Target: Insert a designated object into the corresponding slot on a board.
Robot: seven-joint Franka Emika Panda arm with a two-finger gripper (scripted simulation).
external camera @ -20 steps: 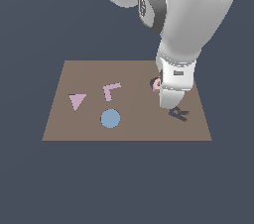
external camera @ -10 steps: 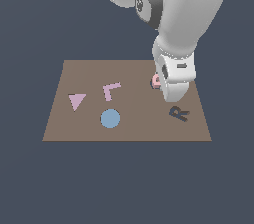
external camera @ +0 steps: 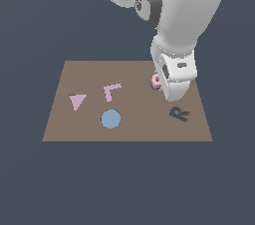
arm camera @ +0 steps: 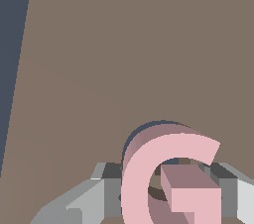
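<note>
The light-pink G block (arm camera: pixel 171 183) fills the lower part of the wrist view, upright between my grey fingers (arm camera: pixel 99 193). My gripper (arm camera: pixel 168 196) is shut on it. In the exterior view the G block (external camera: pixel 155 80) peeks out beside the white hand, over the far right part of the brown board (external camera: pixel 129 132), and the gripper (external camera: pixel 159 84) is mostly hidden by the arm. The dark G-shaped slot does not show clearly; the arm covers that part of the board. A thin dark arc behind the G in the wrist view could be slot or shadow.
On the board lie a pink L shape (external camera: pixel 112 91), a pink triangle (external camera: pixel 77 101), a blue disc (external camera: pixel 110 119) and a dark R-shaped recess (external camera: pixel 180 114) just in front of the hand. The board's edge shows in the wrist view (arm camera: pixel 22 69).
The hand has moved toward the far side of the board with the G in it.
</note>
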